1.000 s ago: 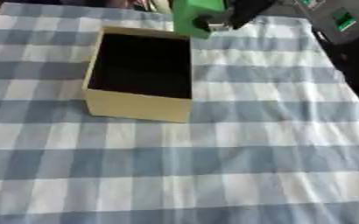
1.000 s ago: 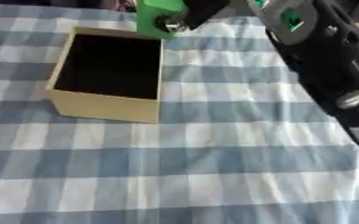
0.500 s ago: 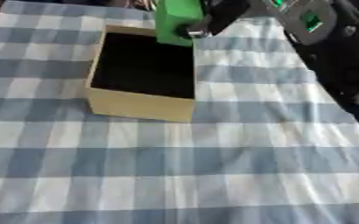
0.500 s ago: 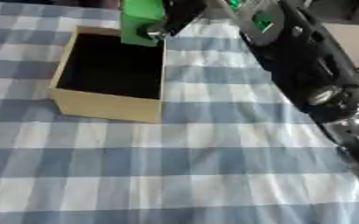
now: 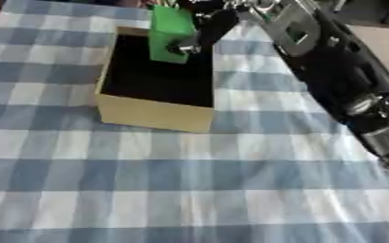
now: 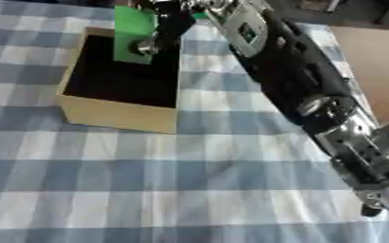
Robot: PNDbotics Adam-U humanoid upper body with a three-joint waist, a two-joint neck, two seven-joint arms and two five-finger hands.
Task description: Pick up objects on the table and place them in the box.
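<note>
Left eye view: right hand [image 5: 206, 26] clamped on green block [image 5: 170, 33] over box [image 5: 152, 114]; lower inside walls, then release.

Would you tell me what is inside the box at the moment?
The box shows only a dark interior. The right hand holds a green block over its far edge, hiding that corner.

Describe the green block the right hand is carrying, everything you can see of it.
The green block is a plain, bright green rectangular piece with flat faces and a matte look; its material cannot be told. It stands roughly upright, slightly tilted, above the far right part of the open box. The right hand grips it from its right side, fingers curled against it. Whether its lower end has entered the box cannot be told. Nothing else touches it.
</note>
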